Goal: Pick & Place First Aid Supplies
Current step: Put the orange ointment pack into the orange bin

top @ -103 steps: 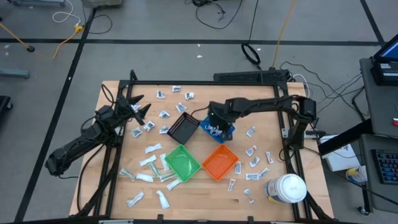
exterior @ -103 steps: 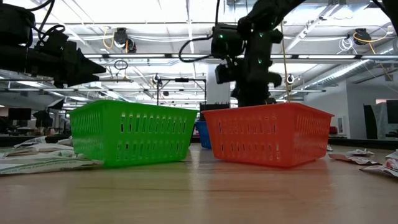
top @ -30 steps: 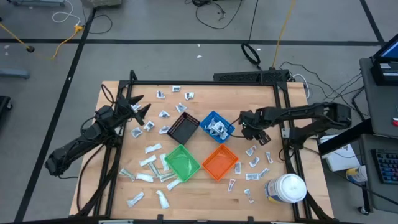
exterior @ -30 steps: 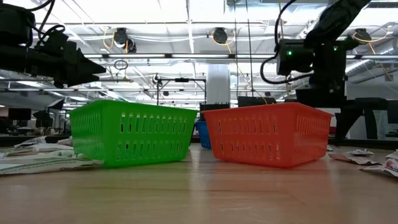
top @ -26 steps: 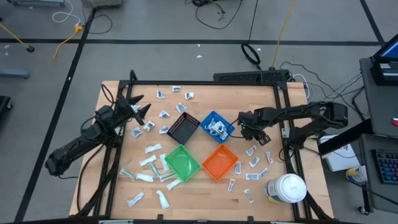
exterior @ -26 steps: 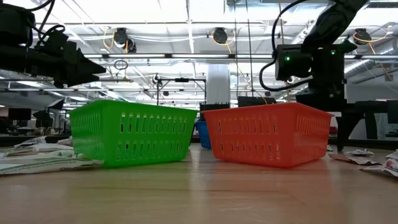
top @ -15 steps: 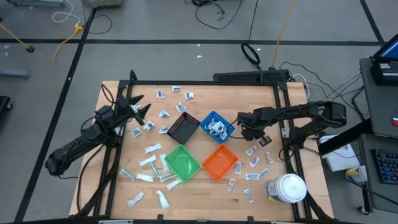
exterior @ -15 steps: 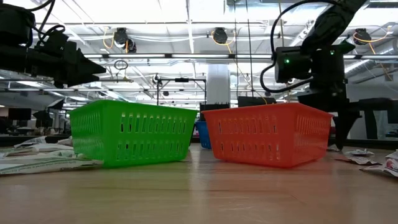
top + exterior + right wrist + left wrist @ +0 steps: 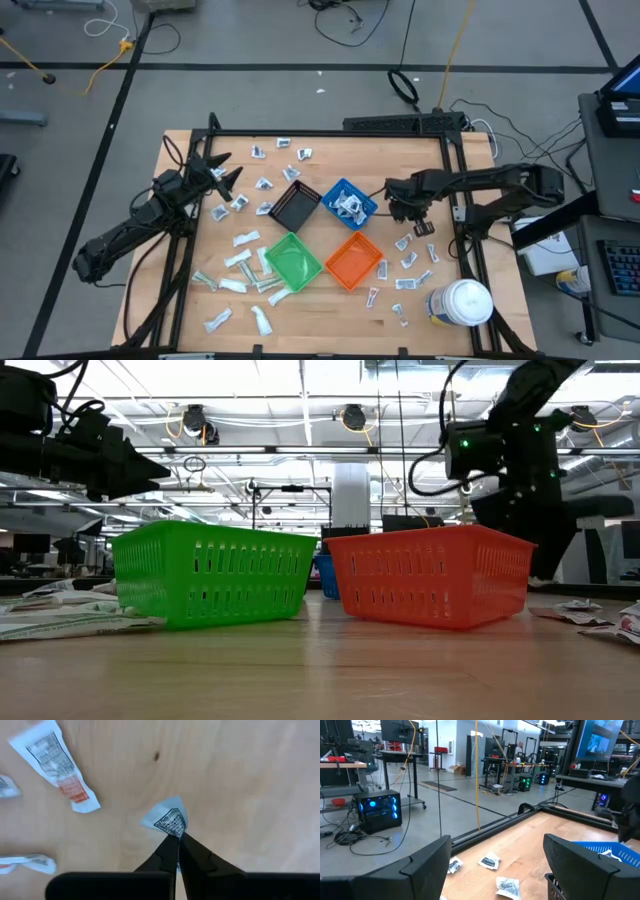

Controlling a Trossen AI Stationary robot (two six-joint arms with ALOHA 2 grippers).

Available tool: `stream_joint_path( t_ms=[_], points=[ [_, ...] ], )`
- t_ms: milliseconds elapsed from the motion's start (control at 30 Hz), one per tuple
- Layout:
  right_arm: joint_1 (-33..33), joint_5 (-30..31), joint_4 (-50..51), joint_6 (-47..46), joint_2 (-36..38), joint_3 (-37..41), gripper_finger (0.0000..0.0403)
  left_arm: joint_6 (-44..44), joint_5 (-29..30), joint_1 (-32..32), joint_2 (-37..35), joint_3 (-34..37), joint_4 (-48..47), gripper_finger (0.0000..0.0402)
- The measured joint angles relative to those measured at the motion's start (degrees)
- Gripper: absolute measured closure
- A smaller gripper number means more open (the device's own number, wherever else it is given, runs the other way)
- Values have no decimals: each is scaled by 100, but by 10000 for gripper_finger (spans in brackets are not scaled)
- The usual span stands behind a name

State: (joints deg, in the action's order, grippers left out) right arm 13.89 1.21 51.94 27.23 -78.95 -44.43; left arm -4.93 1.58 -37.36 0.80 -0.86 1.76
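Small white first aid packets lie flat and scattered over the wooden table, several to the right of the bins (image 9: pixel 408 262) and several at the left (image 9: pixel 232 285). Some lie inside the blue bin (image 9: pixel 349 202). My right gripper (image 9: pixel 405 212) is low over the table just right of the blue bin, shut on one small white printed packet (image 9: pixel 167 820). In the low view the right arm (image 9: pixel 520 480) stands behind the orange bin (image 9: pixel 428 575). My left gripper (image 9: pixel 222 170) hovers open over the table's far left part, its fingers wide apart (image 9: pixel 495 870). My right gripper pinches the small white packet by one edge (image 9: pixel 173 830) between the free ends of its two fingers (image 9: pixel 192 851). It comes from above, pointing down at the table. Whether the packet is lifted or lies on the wood, I cannot tell.
The black bin (image 9: pixel 295 207), blue bin, green bin (image 9: pixel 292 260) and orange bin (image 9: pixel 354 261) sit clustered mid-table. A large white round jar (image 9: pixel 459 303) stands at the near right corner. Other packets (image 9: pixel 62 777) lie close to the held one. A black frame rail (image 9: pixel 455 200) borders the table.
My right gripper has moved sideways from over the blue bin to just right of it, onto a packet there; in the low view it has shifted right, to the orange bin's right end. The left arm has kept still.
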Motion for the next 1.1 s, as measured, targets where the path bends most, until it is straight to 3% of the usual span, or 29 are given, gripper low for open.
stream_joint_path(
  t_ms=[533,833,1100],
  points=[
    [-102,-93,1295,-565,234,-1170,402,0,0,0,0,0,0,78],
    [-899,-444,1276,-1290,-633,-2542,402,0,0,0,0,0,0,78],
    [-1890,-454,1167,-1348,-1270,-3487,402,0,0,1,0,0,-1,78]
  ],
)
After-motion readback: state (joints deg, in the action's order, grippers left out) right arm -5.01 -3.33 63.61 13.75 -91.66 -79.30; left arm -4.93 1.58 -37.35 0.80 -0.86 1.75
